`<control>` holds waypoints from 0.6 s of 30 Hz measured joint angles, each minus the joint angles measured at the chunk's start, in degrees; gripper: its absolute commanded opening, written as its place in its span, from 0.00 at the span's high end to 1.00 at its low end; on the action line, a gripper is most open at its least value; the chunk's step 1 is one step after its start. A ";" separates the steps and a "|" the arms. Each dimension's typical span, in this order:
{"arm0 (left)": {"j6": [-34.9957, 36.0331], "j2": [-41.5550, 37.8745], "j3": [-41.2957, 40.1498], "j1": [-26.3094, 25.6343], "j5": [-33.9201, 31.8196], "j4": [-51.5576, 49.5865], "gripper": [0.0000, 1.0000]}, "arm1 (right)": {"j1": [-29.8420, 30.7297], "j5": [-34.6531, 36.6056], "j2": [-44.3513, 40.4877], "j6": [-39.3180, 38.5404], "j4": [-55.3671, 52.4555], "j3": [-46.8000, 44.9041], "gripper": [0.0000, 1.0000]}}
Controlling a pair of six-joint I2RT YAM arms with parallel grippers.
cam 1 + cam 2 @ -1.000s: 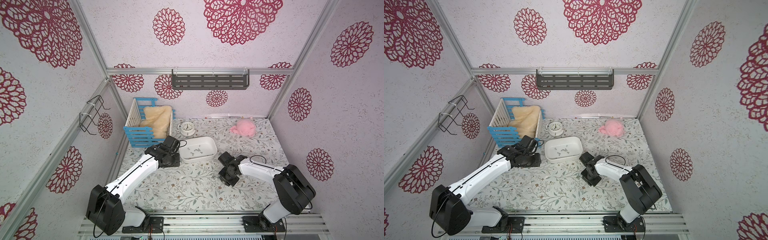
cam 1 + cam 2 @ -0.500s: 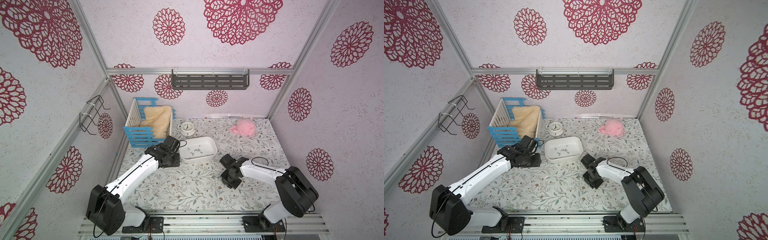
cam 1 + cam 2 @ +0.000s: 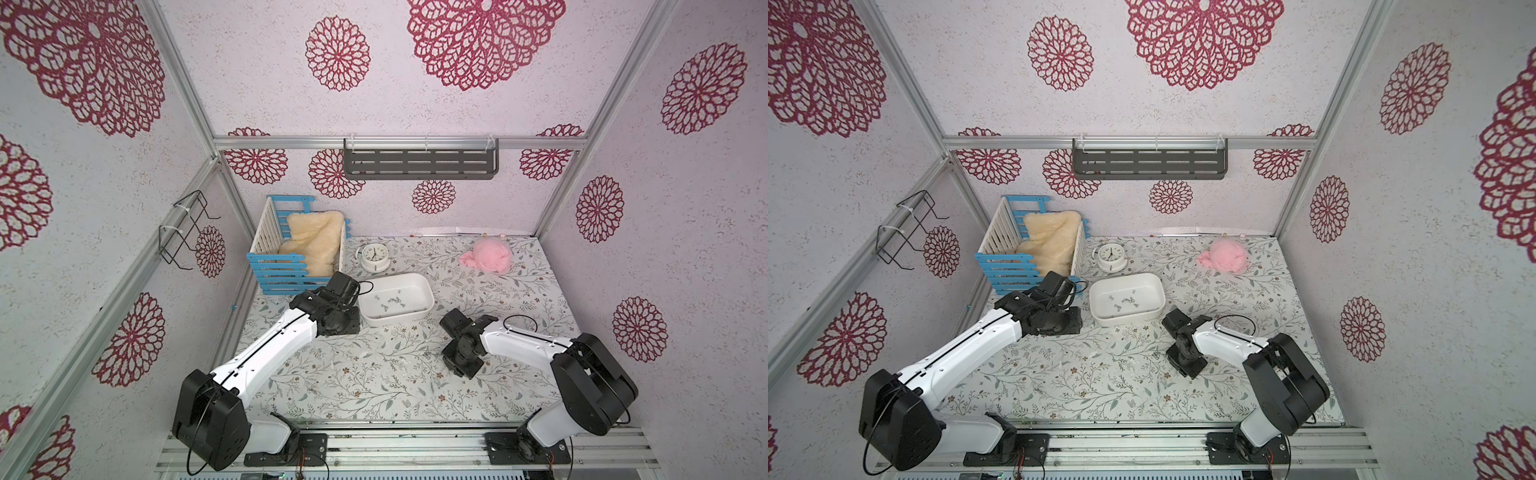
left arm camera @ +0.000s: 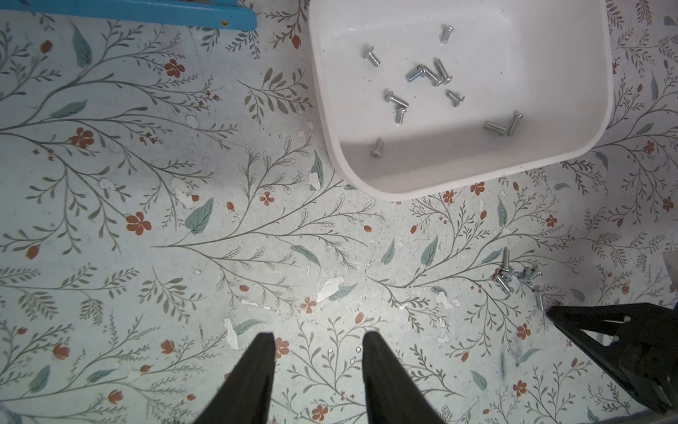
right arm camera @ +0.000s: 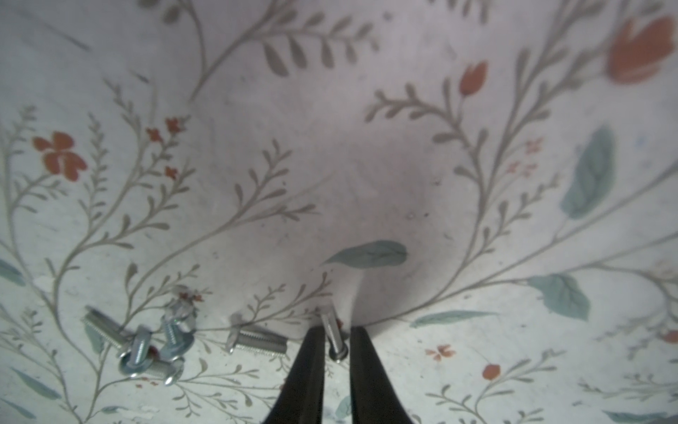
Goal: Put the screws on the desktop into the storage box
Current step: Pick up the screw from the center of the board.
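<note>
In both top views the box (image 3: pixel 395 321) (image 3: pixel 1127 318) stands on the desktop (image 3: pixel 365 390) at 12 o'clock from its centre. About 11 screws (image 4: pixel 429 75) lie on the floor of the box, most of them single and 3 crossed together. More screws are on the desktop at 5 o'clock from the box, well apart from it. The right wrist view shows there a small heap (image 5: pixel 141 348), 1 lone screw (image 5: pixel 257 343) near the heap, and 1 last screw (image 5: pixel 332 330) lying flat between the fingers (image 5: pixel 306 374) of the right claw (image 5: pixel 337 329). This claw is at 4 o'clock from the box and points down, with its tips at the desktop. Its jaws are narrow and stand on both sides of the last screw, but a thin strip of desktop shows between the screw and 1 finger, so the screw is not clamped. The left claw (image 4: pixel 318 334) is just beside the box at 9 o'clock and hangs above the desktop. Its jaws are about half wide, and only the printed desktop shows between them. A blue crate (image 3: pixel 286 270) stands at 10 o'clock from the box, and a pink cloth (image 3: pixel 488 257) lies at 2 o'clock.
</note>
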 measured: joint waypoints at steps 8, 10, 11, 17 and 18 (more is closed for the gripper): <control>-0.35 0.00 0.00 0.00 0.15 0.00 0.55 | 0.00 -0.02 -0.11 -1.05 0.20 0.00 0.95; -0.42 0.00 0.00 0.00 0.15 0.02 0.55 | 0.00 0.02 -0.11 -1.64 0.09 0.15 0.96; -0.42 0.00 0.00 0.00 0.15 0.00 0.55 | 0.00 0.07 -0.09 -1.90 0.04 0.22 0.97; -0.48 -0.74 -0.17 0.00 0.17 0.00 0.55 | 0.00 1.07 0.00 -3.48 -0.57 1.20 1.00; -0.52 -0.94 -0.22 0.00 0.17 0.00 0.55 | 0.00 1.31 0.00 -3.63 -0.70 1.44 1.00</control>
